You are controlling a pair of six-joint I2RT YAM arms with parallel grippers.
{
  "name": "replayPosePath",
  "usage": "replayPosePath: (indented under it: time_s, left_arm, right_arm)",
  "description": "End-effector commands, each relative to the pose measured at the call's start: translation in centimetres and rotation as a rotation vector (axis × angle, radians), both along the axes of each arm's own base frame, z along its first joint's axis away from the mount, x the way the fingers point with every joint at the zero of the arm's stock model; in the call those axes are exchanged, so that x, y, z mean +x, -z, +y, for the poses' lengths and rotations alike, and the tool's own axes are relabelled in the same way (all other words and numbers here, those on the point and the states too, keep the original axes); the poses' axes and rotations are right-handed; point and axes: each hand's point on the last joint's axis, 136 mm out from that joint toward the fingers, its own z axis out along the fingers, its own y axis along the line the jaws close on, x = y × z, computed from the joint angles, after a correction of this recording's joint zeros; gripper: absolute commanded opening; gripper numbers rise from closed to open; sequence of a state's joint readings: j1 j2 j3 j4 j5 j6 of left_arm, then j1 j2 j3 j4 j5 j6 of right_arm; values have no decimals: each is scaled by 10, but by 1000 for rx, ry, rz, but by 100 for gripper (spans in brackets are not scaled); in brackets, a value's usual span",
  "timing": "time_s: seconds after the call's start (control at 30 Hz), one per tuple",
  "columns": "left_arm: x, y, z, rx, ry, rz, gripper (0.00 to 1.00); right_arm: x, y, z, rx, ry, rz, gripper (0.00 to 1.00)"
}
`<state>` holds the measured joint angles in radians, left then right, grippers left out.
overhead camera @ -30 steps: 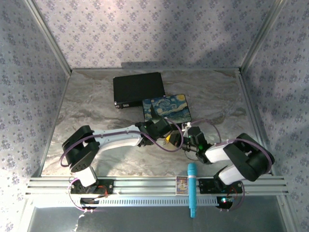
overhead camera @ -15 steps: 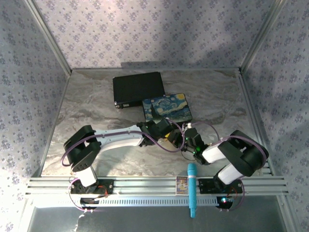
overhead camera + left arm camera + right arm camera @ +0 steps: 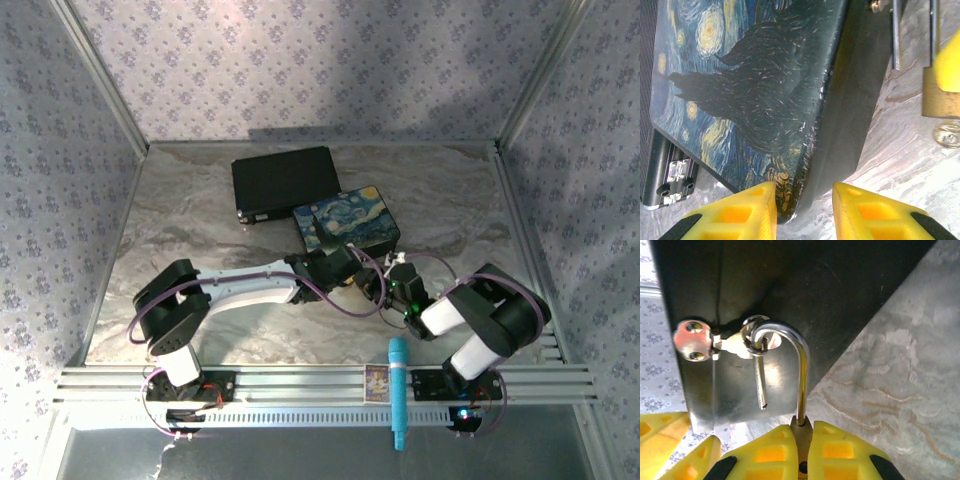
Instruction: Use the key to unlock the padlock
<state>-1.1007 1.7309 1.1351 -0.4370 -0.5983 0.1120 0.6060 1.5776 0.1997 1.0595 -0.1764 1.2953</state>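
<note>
Starting at the left gripper: its yellow fingers stand apart holding nothing, with the near corner of the Starry Night painted box poking into the gap between them. A black case lies out beyond the left finger, tucked against the box. Off past the right finger, by the box's dark side wall, we've got the brass padlock with its silver shackle.

The right gripper is clamped on the padlock's body, which sits squeezed right between the fingertips. The shackle runs straight out ahead of them and through the ring of the box's hasp.

Progress-wise, the shackle's short leg ends in open air, up and left of the fingertips, not down in the body. So we reckon the lock has already popped. The fingers hide most of the body though, and we can't tell whether the key is in it. What's left, we'd say, is swinging the shackle out of that ring.
</note>
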Motion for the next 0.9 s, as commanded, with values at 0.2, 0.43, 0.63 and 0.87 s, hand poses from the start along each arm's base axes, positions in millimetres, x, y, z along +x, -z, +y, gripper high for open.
replayPosePath:
  time_s: [0.2, 0.43, 0.63, 0.87]
  left_arm:
    - [-60, 87, 57, 261, 32, 356, 32]
    - [-59, 86, 59, 265, 21, 355, 32]
    - [-55, 82, 60, 264, 4, 337, 32]
    - [-47, 77, 62, 263, -15, 314, 32]
  right_arm:
    - [20, -24, -30, 19, 156, -66, 0]
    - [20, -16, -36, -11, 126, -35, 0]
    - [-1, 1, -29, -35, 15, 30, 0]
    - [-25, 21, -24, -71, -84, 125, 0]
